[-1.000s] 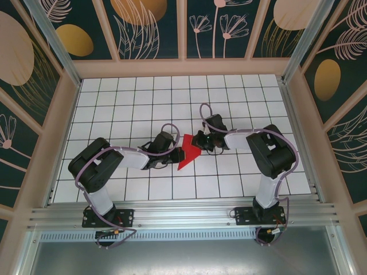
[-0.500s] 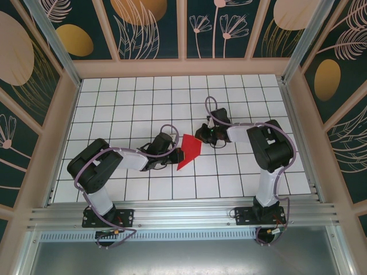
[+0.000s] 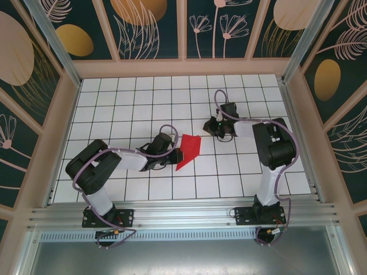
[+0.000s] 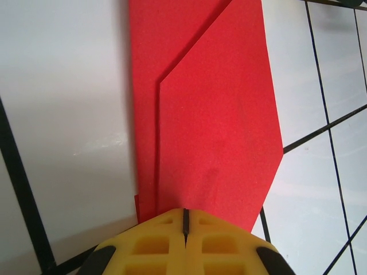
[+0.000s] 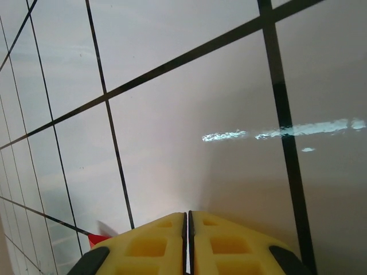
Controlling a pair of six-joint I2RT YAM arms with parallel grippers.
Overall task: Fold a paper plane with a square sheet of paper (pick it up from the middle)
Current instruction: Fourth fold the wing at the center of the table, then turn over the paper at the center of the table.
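Paper as thin as this red sheet (image 3: 189, 150) weighs next to nothing, bends at the lightest push and keeps every crease it is given, so I judge that a careless drag will wrinkle it or spoil the folds already made. It lies near the middle of the tiled table (image 3: 137, 103) as a partly folded wedge, and the left wrist view shows one flap lapped over the layer beneath. The left gripper (image 3: 175, 155) sits at the wedge's near left end with its jaws fully closed, and the paper's edge appears to be pinched between the yellow fingertips (image 4: 155, 243). The right gripper (image 3: 213, 126) is slightly open, holds nothing, and sits low over bare tile just beyond the far right corner, apart from the paper. On such a smooth surface the sheet will likely slide, so the best hold is probably along a folded edge, where doubled layers are stiffer.
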